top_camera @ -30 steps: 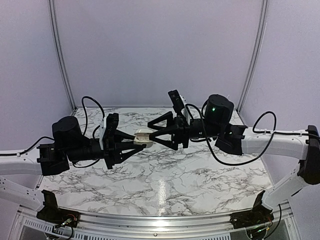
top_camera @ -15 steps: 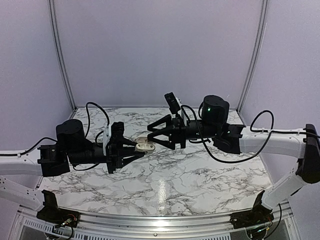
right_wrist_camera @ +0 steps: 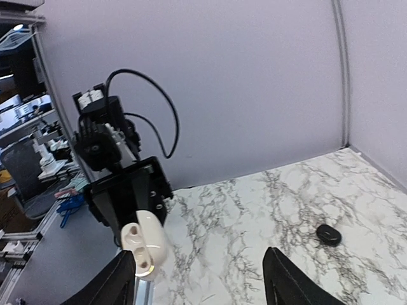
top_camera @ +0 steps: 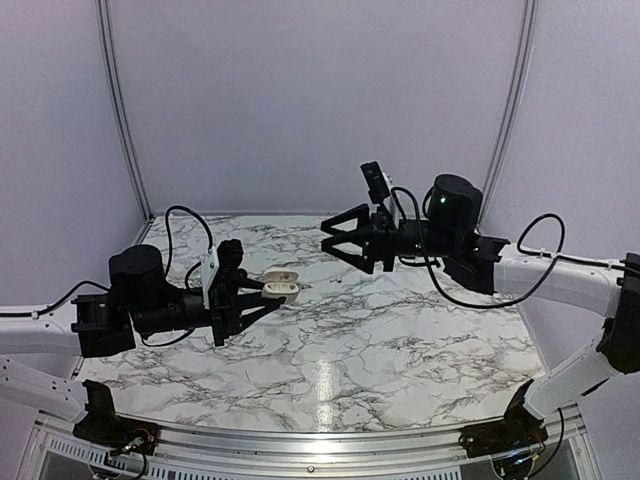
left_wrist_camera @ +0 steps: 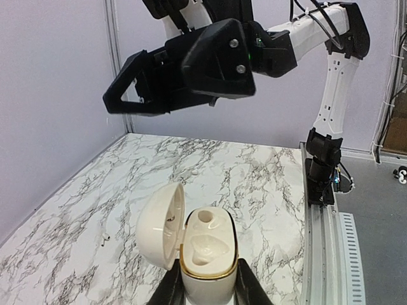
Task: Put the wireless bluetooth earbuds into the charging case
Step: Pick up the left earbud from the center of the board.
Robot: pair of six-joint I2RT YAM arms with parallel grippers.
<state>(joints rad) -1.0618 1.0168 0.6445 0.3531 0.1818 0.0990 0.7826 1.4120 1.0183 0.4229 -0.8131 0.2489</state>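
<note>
The left gripper [top_camera: 258, 295] is pinched shut on the case [top_camera: 281, 287] and holds it up off the marble table [top_camera: 330, 350], just left of the table's centre in the overhead view. In the left wrist view the two black fingers [left_wrist_camera: 243, 287] press on the lower sides of the case's base, one on each side. The rest of the case stands up beyond the fingertips. Its lid [left_wrist_camera: 160, 227] is swung open to the left on its hinge, and the hollows [left_wrist_camera: 203, 244] in the base show plain white.

The right gripper [top_camera: 328, 238] hangs in the air with its jaws spread and nothing between them. It points toward the case but is clear of it, higher and to the right in the overhead view, with open space between the two. From the left wrist camera it appears above and beyond the case.

In the right wrist view one small black earbud [right_wrist_camera: 329, 235] lies on the table. It sits beyond the right-hand finger of that gripper, touching neither finger, and is well apart from the case, which is at the far left of that view.
</note>
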